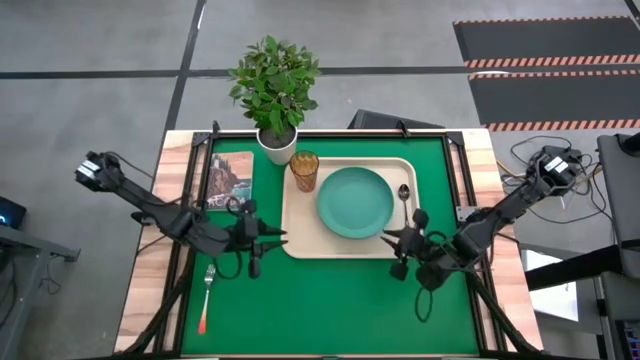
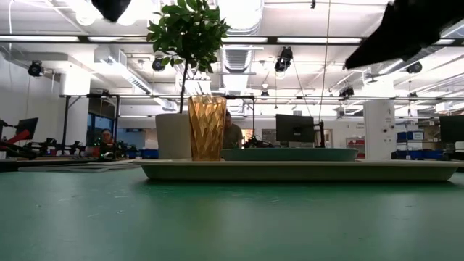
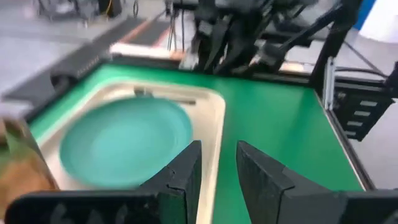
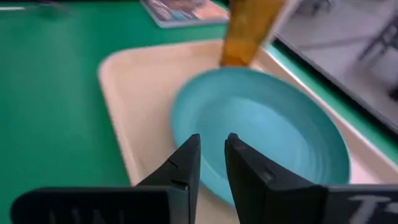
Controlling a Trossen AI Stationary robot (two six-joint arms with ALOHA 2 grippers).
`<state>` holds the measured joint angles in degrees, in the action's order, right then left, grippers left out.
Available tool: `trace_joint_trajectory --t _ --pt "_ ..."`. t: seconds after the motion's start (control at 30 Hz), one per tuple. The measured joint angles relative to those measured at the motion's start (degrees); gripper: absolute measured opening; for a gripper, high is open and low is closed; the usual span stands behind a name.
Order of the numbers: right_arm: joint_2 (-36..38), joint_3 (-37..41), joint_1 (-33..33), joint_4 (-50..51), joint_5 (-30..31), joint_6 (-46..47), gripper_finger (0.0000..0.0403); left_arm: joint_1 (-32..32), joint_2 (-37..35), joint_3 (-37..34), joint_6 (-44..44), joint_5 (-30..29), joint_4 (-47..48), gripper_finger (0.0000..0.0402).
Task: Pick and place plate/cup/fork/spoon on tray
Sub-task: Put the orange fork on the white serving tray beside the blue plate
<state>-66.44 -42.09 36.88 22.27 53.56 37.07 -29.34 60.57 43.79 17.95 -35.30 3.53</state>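
The desk [image 1: 330,300] has a green mat on top. On it sits the tray [image 1: 300,240]. The plate [image 1: 354,201] lies in the middle of the tray. The cup [image 1: 305,170] stands upright in the tray's far left corner, just beside the plate. The spoon [image 1: 404,197] lies in the tray on the plate's right side. The fork [image 1: 206,297] is not on the tray yet. It lies on the mat, near the left front, well apart from the tray.

The left gripper [image 1: 280,238] hangs by the tray's left edge. Its jaws are a little apart and hold nothing. The right gripper [image 1: 388,238] hangs over the tray's front right corner. Its jaws are nearly together, with a thin gap, and they hold nothing too.

I think only the fork is left to do. The left arm is closer to it. To do it well, the jaws should come straight down over the red handle, pinch it across the thin way, lift it clear of the rim, and lay it in a bare spot on the tray.

Some things are hard to see. The level view does not show the fork or spoon at all. The wrist views are blurry, and the cup is cut off in both.
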Motion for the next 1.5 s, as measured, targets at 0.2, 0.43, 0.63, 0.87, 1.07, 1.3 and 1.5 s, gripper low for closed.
trace_joint_trajectory --t 0.2,0.43,0.63,0.87,1.07,1.3,1.5 --pt "1.25 1.31 0.86 -14.68 -4.75 -16.13 0.0043 0.0 4.87 -3.47 18.05 0.05 0.65 0.0083" --pt "1.94 5.68 -0.94 -37.62 -25.32 -41.78 0.0031 0.02 8.4 -2.08 40.73 1.76 12.0 0.0081" --pt "7.01 8.67 -2.39 -37.54 -25.58 -45.3 0.0031 0.0 10.32 -0.64 65.18 9.52 28.92 0.0081" --pt "18.96 14.14 -2.55 -37.55 -25.51 -46.77 0.0031 -0.87 15.84 0.06 82.93 30.85 39.9 0.0081" --pt "29.25 18.41 -2.55 -37.55 -25.51 -46.64 0.0031 -4.37 20.04 6.12 90.54 40.27 46.17 0.0081" --pt "36.13 22.98 -2.55 -37.58 -25.51 -46.7 0.0031 -10.15 23.17 10.35 105.79 52.73 60.69 0.0081" --pt "38.76 23.74 -2.55 -37.8 -25.51 -47.02 0.0031 -13.98 25.16 9.95 110.46 52.84 60.25 0.0081"
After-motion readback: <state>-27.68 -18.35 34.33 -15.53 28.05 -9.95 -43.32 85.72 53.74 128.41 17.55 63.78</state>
